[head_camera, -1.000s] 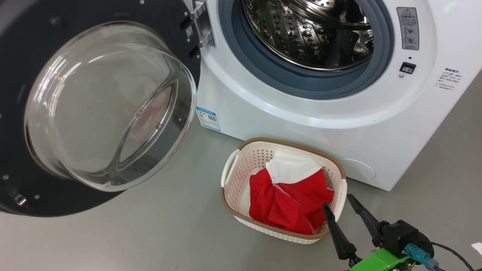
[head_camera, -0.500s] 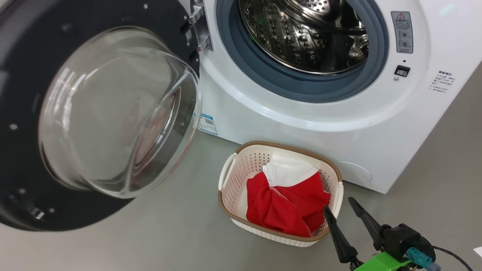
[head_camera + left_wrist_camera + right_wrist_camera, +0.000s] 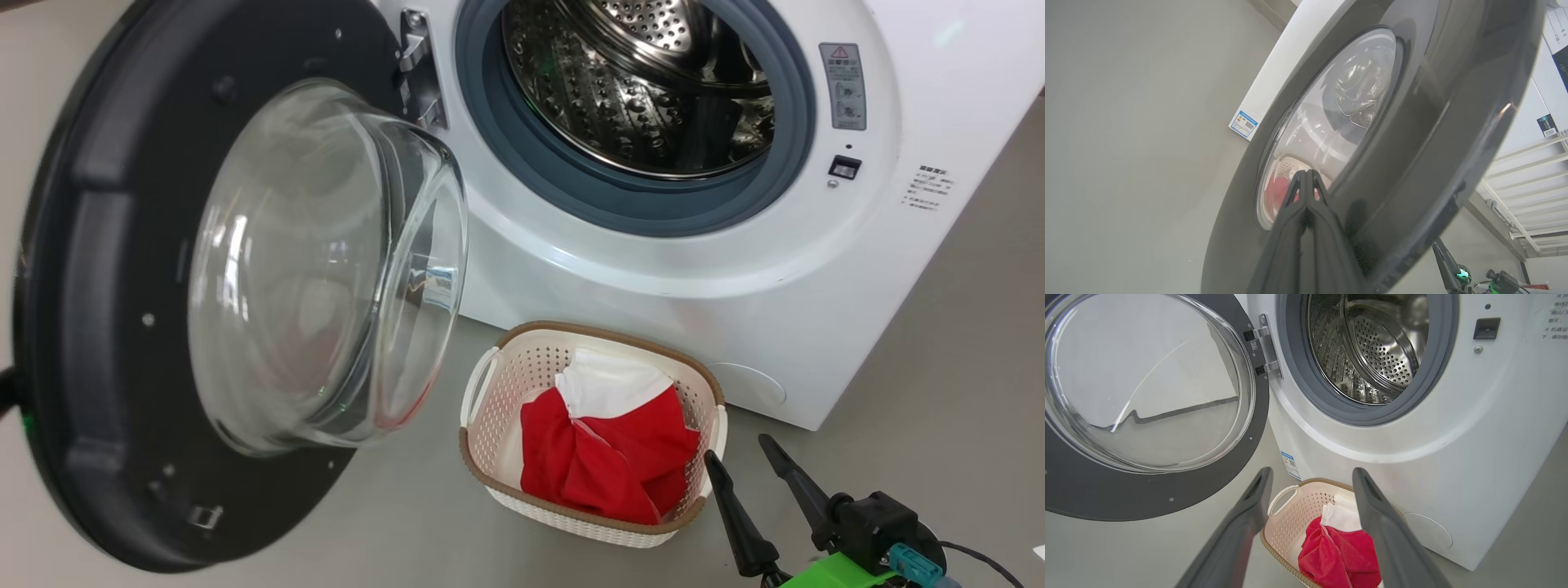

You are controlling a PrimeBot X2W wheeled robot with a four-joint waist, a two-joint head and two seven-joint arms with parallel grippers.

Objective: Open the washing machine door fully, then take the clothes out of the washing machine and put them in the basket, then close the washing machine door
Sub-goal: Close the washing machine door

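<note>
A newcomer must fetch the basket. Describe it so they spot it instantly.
Find the white washing machine, door open. On the floor at its foot sits a cream perforated basket. Its brown rim and red clothes inside set it apart.

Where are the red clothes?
In the head view the clothes lie in the basket, lower middle, before the washing machine and right of its open door.

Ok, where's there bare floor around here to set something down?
Bare floor lies between the washing machine door and the basket, and right of the washing machine. It's crowded where the basket sits close before the machine, the right gripper beside its rim.
</note>
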